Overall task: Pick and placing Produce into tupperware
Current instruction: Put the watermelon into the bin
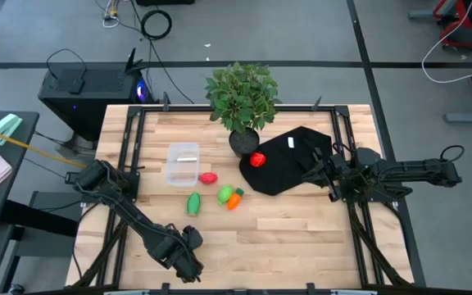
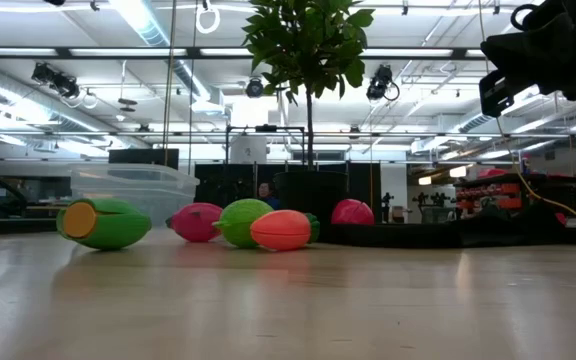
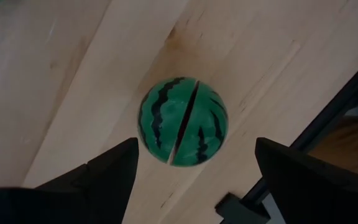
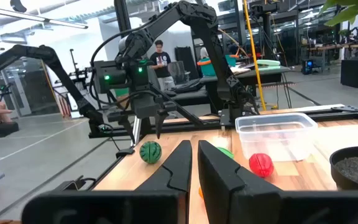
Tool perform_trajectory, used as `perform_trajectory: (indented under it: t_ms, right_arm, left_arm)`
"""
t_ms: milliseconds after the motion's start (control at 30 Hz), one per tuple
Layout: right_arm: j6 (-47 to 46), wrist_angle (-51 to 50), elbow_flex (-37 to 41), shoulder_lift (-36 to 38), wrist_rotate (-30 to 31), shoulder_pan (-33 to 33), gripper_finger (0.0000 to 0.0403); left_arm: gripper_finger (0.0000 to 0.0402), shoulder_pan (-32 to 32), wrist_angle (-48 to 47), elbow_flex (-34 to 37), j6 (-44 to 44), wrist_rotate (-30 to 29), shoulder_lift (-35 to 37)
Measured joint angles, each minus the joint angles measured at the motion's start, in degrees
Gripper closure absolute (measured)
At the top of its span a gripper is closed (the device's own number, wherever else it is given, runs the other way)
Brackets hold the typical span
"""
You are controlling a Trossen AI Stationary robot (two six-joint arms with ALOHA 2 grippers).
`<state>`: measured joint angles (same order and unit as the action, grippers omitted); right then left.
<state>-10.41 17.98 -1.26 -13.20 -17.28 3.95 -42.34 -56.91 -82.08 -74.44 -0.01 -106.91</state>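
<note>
A dark green striped ball lies on the wooden table near its front edge; it also shows in the right wrist view. My left gripper is open right above the ball, pointing down, with one finger on each side and clear of it. The clear tupperware stands left of centre. Near it lie a pink-red piece, a green oblong piece and a light green and orange piece. A red round piece lies on the black cloth. My right gripper is shut and empty above the cloth.
A leafy potted plant stands at the back centre, its dark pot beside the red piece. Black frame rails run along the table's left and right sides. A person stands in the room beyond the table.
</note>
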Motion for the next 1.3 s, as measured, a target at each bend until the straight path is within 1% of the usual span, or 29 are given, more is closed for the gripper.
perform_trajectory:
  t_ms: [267,400,567,833,1067,1300]
  right_arm:
    - [-0.13,0.07,0.00,-0.43,-0.20,0.00,0.0368]
    - [-0.15,0.01,0.00,-0.43,-0.17,0.00,0.0367]
    - [-0.57,-0.02,0.00,-0.43,-0.20,0.00,0.0359]
    - [-0.59,-0.06,0.00,-0.43,-0.20,0.02,0.0348]
    - [-0.59,-0.07,0.00,-0.43,-0.21,0.02,0.0346]
    - [-0.44,-0.11,0.00,-0.43,-0.20,0.02,0.0346]
  left_arm:
    - [0.0040,-0.01,0.03,0.00,4.33,-0.31,0.00]
    - [0.0023,-0.01,0.01,0.00,5.32,-2.31,0.00]
    - [0.0005,-0.01,0.05,-0.02,7.58,-2.56,-0.41]
    - [0.0001,-0.68,0.28,0.00,11.68,-1.64,-4.68]
    - [0.0001,-1.32,0.27,0.00,15.05,-1.64,-7.26]
    - [0.0001,-1.60,0.92,0.00,15.15,-2.13,-8.47]
